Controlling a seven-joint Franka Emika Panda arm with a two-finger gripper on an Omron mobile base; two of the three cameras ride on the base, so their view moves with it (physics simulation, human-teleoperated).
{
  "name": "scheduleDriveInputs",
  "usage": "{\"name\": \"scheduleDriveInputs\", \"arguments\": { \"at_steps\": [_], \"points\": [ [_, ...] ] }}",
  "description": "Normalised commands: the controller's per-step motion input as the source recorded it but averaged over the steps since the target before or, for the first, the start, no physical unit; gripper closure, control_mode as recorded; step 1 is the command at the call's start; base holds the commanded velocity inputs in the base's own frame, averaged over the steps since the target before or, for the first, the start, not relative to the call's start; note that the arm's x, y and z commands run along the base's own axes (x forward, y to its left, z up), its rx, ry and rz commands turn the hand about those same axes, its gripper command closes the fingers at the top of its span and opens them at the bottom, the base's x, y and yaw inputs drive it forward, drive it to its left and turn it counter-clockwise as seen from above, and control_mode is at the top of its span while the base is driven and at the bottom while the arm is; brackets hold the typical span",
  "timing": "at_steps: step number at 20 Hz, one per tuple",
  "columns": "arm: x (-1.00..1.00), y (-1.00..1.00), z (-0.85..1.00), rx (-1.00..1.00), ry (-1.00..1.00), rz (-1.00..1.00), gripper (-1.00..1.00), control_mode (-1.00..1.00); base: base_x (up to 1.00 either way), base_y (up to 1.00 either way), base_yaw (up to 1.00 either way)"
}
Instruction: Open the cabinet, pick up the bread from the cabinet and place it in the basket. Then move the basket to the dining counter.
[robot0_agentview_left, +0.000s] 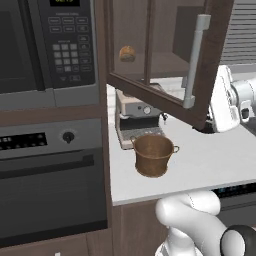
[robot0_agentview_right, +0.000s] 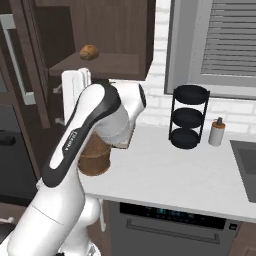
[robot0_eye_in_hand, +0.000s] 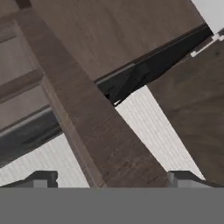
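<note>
I see gripper (robot0_eye_in_hand: 109, 179) spread wide, holding nothing, fingertips (robot0_eye_in_hand: 41, 178) either side of dark wood door frame (robot0_eye_in_hand: 83, 118) close ahead. From left base view, door (robot0_agentview_left: 165, 60) of cabinet stands swung open over counter (robot0_agentview_left: 210, 160), grey handle (robot0_agentview_left: 196, 60) on its edge, white arm (robot0_agentview_left: 225, 100) just beside door's lower corner. Basket (robot0_agentview_left: 153, 155) sits upright on counter in front of coffee machine (robot0_agentview_left: 135, 117). Bread (robot0_agentview_left: 127, 53) rests on cabinet shelf (robot0_agentview_right: 105, 65), farther back, above basket. Black tiered rack (robot0_agentview_right: 187, 117) and small bottle (robot0_agentview_right: 216, 132) stand by wall.

Even, soft, slightly blurry render.
</note>
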Motion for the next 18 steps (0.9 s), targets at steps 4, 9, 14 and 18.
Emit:
{"name": "scheduleDriveInputs", "arguments": {
  "at_steps": [4, 9, 14, 18],
  "points": [
    [-0.03, 1.0, 0.0, -0.2, -0.05, 0.23, -1.0, -1.0, 0.0, 0.0, 0.0],
    [-0.19, 1.0, 0.0, -0.18, -0.1, -0.02, -1.0, -1.0, 0.0, 0.0, 0.0],
    [-0.19, 0.99, 0.0, -0.08, -0.1, -0.16, -1.0, -1.0, 0.0, 0.0, 0.0],
    [-0.15, 0.78, 0.0, -0.04, -0.14, -0.19, -1.0, -1.0, 0.0, 0.0, 0.0]
  ]
}}
